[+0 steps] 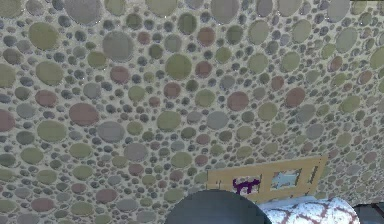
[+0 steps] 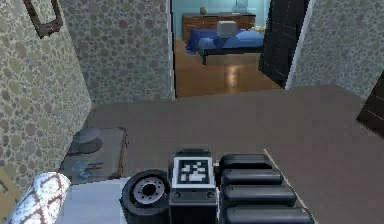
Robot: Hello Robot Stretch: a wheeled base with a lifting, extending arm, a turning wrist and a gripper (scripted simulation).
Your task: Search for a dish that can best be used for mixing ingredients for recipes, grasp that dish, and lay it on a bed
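Arm side view: bed (image 2: pixel 222 40) well apart; cannot tell gripper (image 2: pixel 148 196) grip or load; pebbled wall (image 1: pixel 150 90) close ahead, driving forward likely risks collision

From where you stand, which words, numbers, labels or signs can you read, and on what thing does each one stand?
No text can be read.
Flat yellow-framed board: a purple mark, too blurred to read.
White square at the arm side view's bottom: black marks, a pattern, no letters.
Framed picture, arm side view's upper left: nothing readable.
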